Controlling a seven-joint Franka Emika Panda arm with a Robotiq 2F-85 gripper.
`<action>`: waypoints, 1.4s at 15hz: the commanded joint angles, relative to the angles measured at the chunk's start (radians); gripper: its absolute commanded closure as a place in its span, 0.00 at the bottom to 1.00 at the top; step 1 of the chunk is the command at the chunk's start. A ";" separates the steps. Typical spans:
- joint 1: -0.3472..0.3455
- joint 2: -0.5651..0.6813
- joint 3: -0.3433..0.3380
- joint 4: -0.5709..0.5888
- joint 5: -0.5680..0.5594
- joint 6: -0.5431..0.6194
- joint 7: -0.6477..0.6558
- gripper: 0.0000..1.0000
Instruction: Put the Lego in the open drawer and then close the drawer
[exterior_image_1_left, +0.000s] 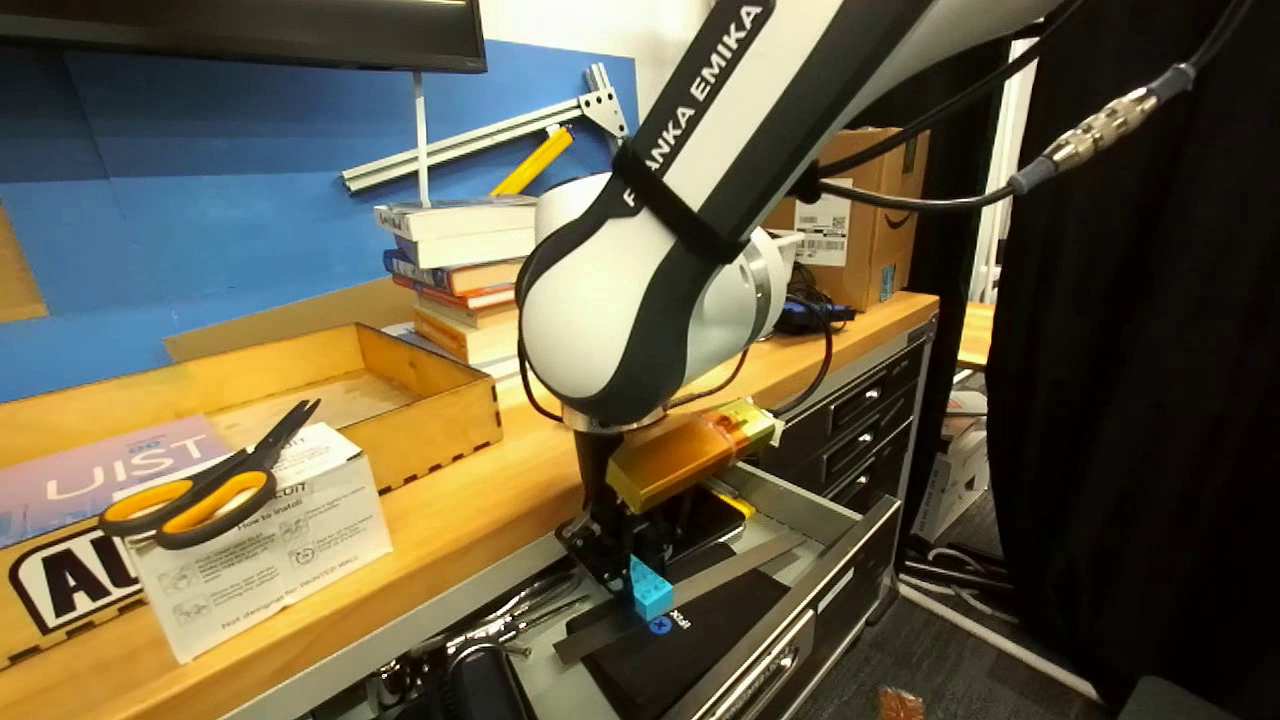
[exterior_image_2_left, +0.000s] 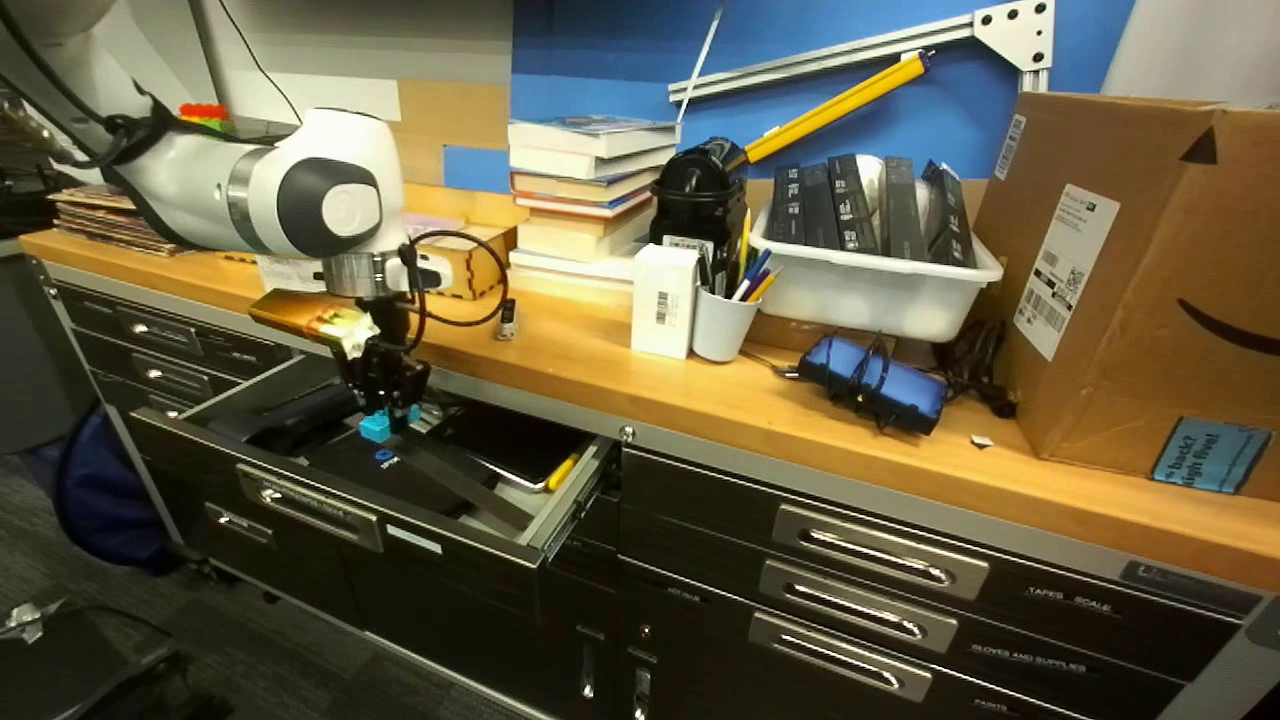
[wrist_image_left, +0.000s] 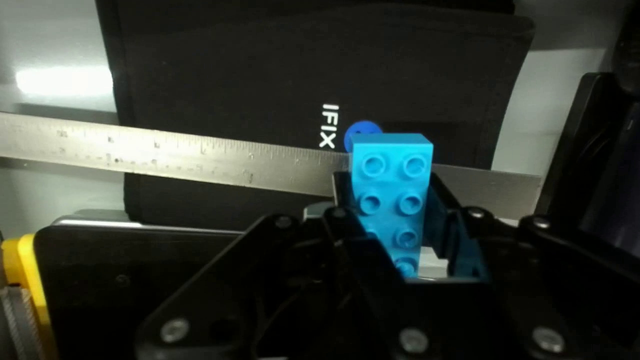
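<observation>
The fingers (wrist_image_left: 444, 197) pinch the Lego (wrist_image_left: 391, 185) between them, one against each long side, its studs showing plainly in the wrist view. It is over the pulled-out drawer (exterior_image_2_left: 470, 568), though I cannot tell whether its underside touches what lies below. In the wrist view it hides part of a steel ruler (wrist_image_left: 200, 157), which lies slantwise across a black pouch (wrist_image_left: 250, 75) lettered IFIX, and the Lego's end partly covers the pouch's round blue mark (wrist_image_left: 359, 130). A flat black device (exterior_image_2_left: 520, 438) lies near the pouch inside the drawer, with a yellow item (exterior_image_2_left: 563, 472) just beside it. In both exterior views a gold-coloured block (exterior_image_1_left: 685, 455) juts out just above the fingers. On the bench (exterior_image_2_left: 590, 370), a stack of books (exterior_image_2_left: 585, 200) stands toward the back, and along from it are a slim white box (exterior_image_2_left: 662, 310), a cup of pens (exterior_image_2_left: 722, 332), a white bin (exterior_image_2_left: 870, 290) and a large cardboard box (exterior_image_2_left: 1130, 330). Near the bench's front edge lies a blue item (exterior_image_2_left: 915, 388) wrapped in black cord. In an exterior view, scissors (exterior_image_1_left: 260, 460) with orange handles lie across the top of a printed carton (exterior_image_1_left: 270, 560), near a shallow wooden tray (exterior_image_1_left: 440, 430).
</observation>
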 joint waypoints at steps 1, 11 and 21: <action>0.004 0.023 -0.008 -0.001 -0.011 0.040 0.039 0.89; -0.008 -0.182 0.012 -0.226 0.070 0.029 0.021 0.00; -0.012 -0.493 -0.004 -0.471 0.199 -0.060 -0.057 0.00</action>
